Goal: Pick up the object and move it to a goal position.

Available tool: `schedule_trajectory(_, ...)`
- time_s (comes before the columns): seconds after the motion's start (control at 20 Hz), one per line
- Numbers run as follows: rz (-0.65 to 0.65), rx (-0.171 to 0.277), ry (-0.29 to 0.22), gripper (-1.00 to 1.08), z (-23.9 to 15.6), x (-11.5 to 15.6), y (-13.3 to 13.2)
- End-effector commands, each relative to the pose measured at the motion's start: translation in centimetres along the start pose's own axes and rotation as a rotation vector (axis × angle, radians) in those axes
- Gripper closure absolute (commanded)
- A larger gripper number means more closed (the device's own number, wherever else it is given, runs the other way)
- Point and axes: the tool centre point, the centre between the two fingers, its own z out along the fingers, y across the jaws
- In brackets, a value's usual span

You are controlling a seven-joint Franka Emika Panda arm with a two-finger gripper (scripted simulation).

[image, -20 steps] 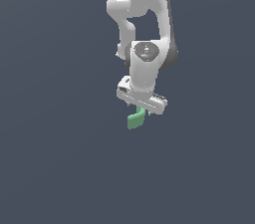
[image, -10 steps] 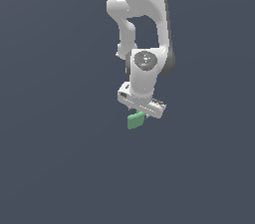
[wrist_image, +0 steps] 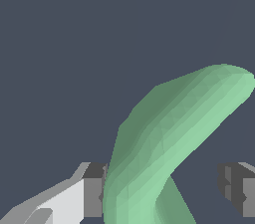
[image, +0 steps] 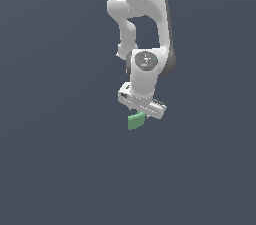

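The object (image: 134,121) is a small matte green bent piece, seen just under the white gripper (image: 137,114) in the exterior view. In the wrist view the object (wrist_image: 169,138) curves up between the two fingers. One finger (wrist_image: 92,190) sits right against the green piece. The other finger (wrist_image: 234,185) stands apart from it with a clear gap. The gripper (wrist_image: 164,188) is open and straddles the object. The object's lower end is hidden by the frame edge in the wrist view.
The white arm (image: 145,24) reaches down from the top of the exterior view. A plain dark grey surface (image: 60,159) fills everything else in both views.
The wrist and gripper have come down slightly over the green object. The object has stayed in about the same spot.
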Motion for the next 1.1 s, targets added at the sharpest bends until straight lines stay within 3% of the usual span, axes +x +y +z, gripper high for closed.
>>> schedule_trajectory(0.0, 0.0, 0.0, 0.0, 1.08, 0.0, 0.0, 0.0)
schedule_trajectory(0.5, 0.0, 0.0, 0.0, 1.08, -3.6, 1.3, 0.5)
schedule_trajectory(1.05, 0.0, 0.0, 0.0, 1.08, -12.9, 4.9, 1.8)
